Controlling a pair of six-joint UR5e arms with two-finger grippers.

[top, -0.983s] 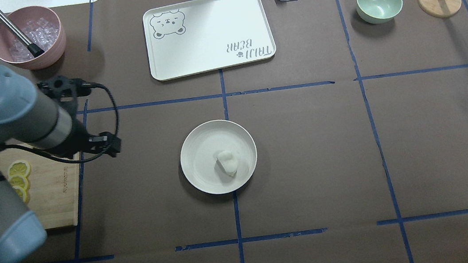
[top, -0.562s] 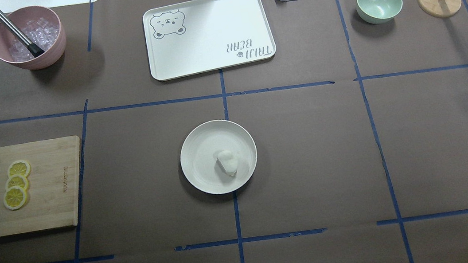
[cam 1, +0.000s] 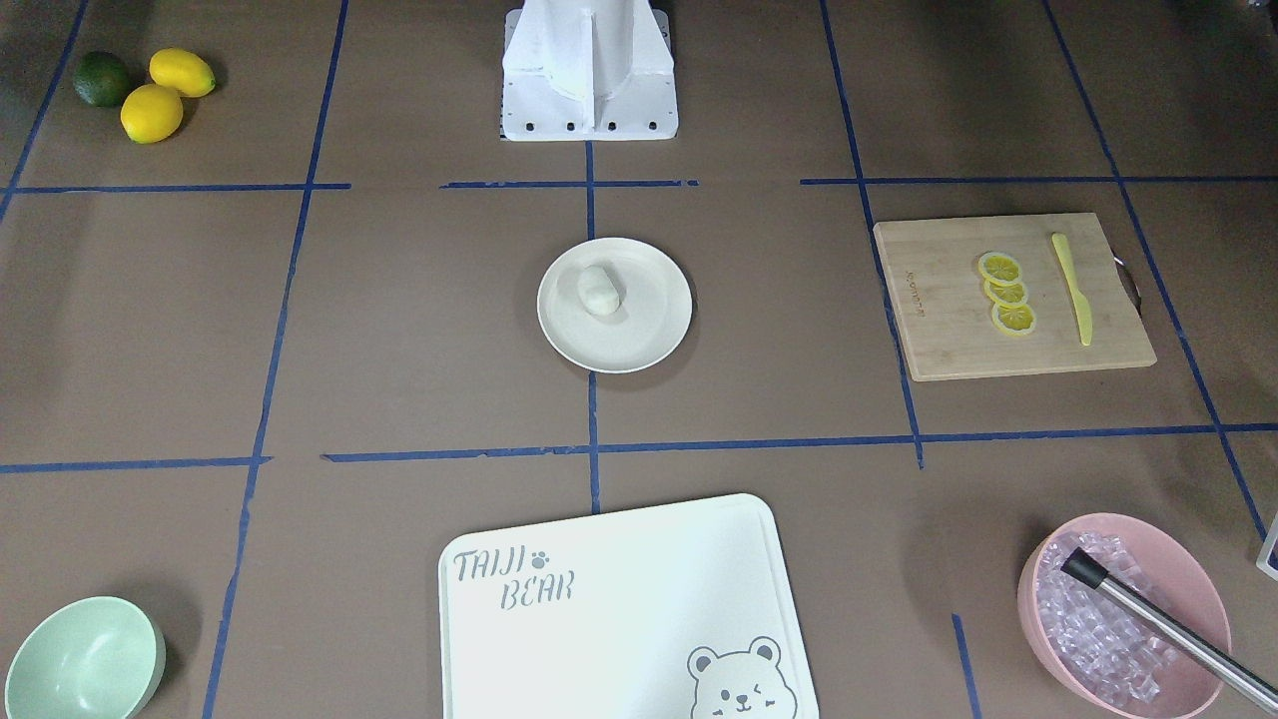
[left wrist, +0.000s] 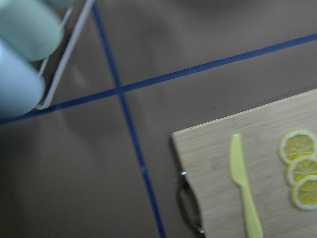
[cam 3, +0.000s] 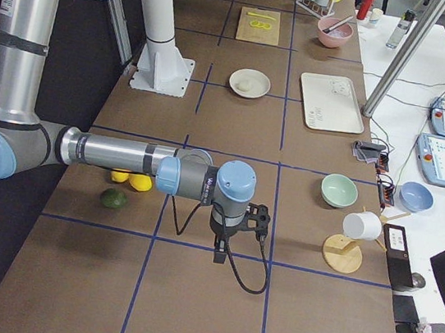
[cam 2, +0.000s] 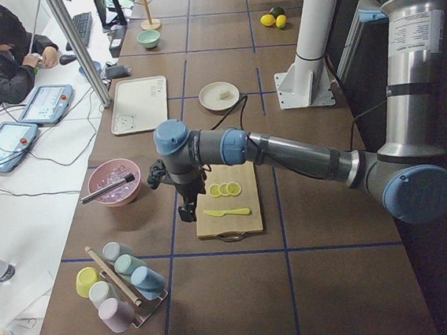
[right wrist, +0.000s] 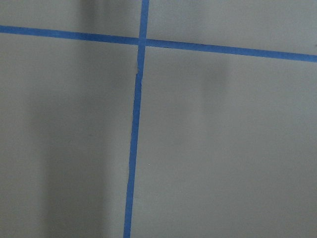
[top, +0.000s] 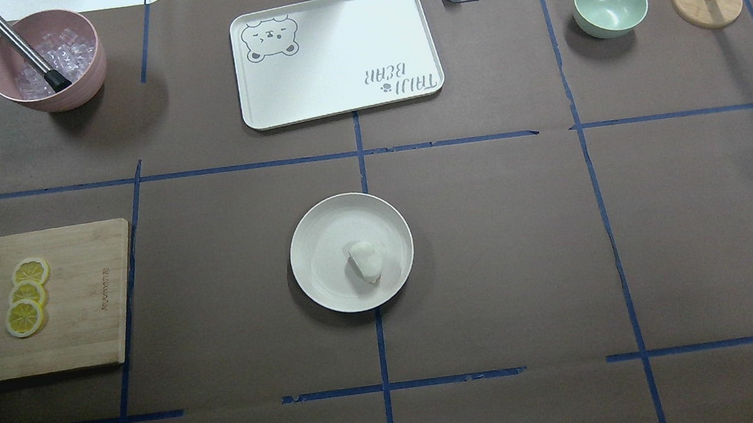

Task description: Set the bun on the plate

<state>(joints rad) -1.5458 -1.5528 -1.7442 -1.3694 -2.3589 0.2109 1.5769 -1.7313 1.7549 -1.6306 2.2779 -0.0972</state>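
Both hands show only in the side views, small and edge-on, so wide or narrow cannot be told for either; neither wrist view catches any fingers. Left hand (cam 2: 186, 214) hangs pointing down over the edge of the rectangular pale bamboo cutting board (cam 2: 229, 224). It is just beside the three thin round yellow lemon slices (cam 2: 225, 189) and the flat yellow plastic knife (cam 2: 228, 211). In the left wrist view the board corner's metal loop handle (left wrist: 182, 197) is cut off at the bottom. The slices are clipped by the right edge there, and the pastel cups (left wrist: 25, 29) in a wire rack are a blur top left. Right hand (cam 3: 217, 255) hangs over the matte brown paper surface (cam 3: 186, 310) crossed by blue tape lines (right wrist: 132, 148), with a black cable (cam 3: 248, 278) looping below it. The right wrist view gives only paper and tape. Small smooth white oblong bun (top: 367, 261) lies flat on the round shallow cream-white plate (top: 316, 247) with a plain raised rim. This is mid-surface, between the two hands and well apart from both. Bun sits off-centre, on the half of the plate further from the left hand and nearer the robot base. Long axis is diagonal in the overhead view: far end leans toward the left hand's side, near end toward the right hand's. Bun looks matte and doughy, with rounded ends; finer texture is too small to make out.
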